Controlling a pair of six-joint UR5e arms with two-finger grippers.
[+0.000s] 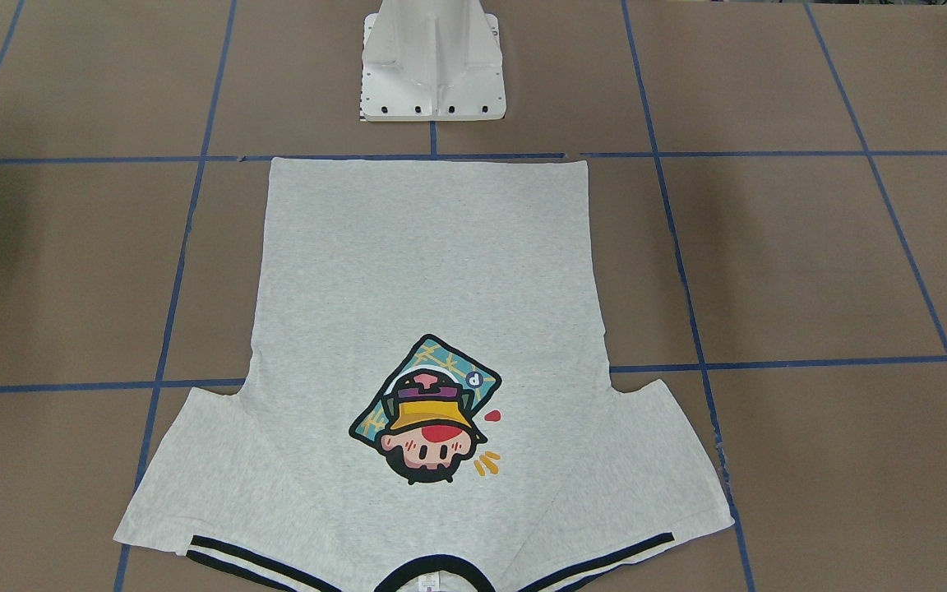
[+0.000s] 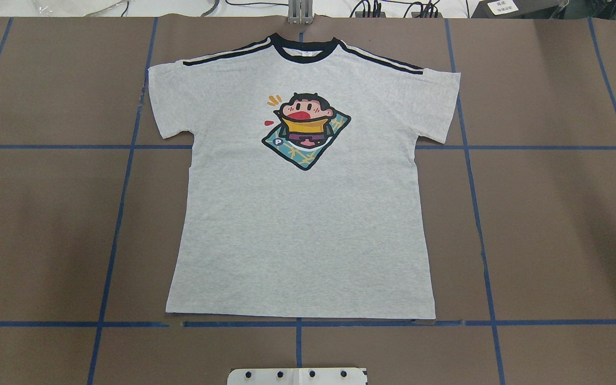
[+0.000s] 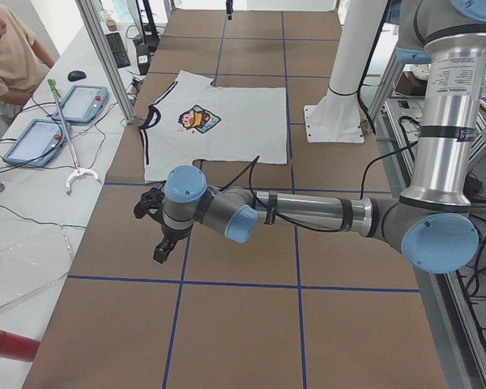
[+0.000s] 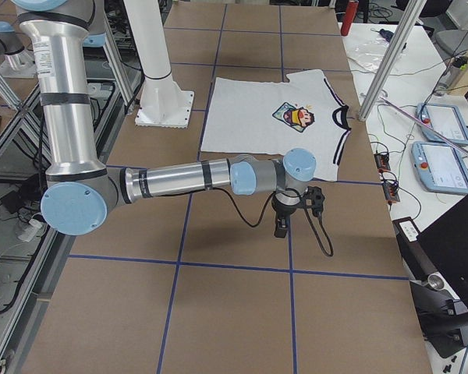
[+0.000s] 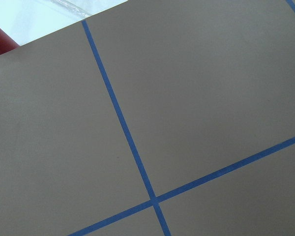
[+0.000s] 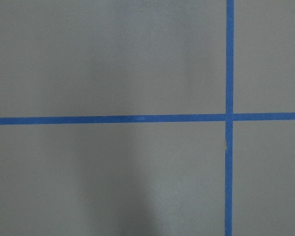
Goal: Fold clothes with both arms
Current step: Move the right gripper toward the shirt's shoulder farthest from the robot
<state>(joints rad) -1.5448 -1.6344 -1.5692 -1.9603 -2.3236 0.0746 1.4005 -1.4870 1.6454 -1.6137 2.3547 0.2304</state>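
Presently the T-shirt [image 2: 300,214] lies flat, print up, hem nearest the pedestal base [image 1: 432,74], while the left end effector [image 3: 159,251] and the right end effector [image 4: 281,230] hang well out to either side of that base, jaws wide open; advisable to bring both in symmetrically onto its outer edges.

The brown table [image 2: 554,214], gridded with blue tape [image 2: 554,322], carries a flat grey T-shirt [image 2: 302,230].
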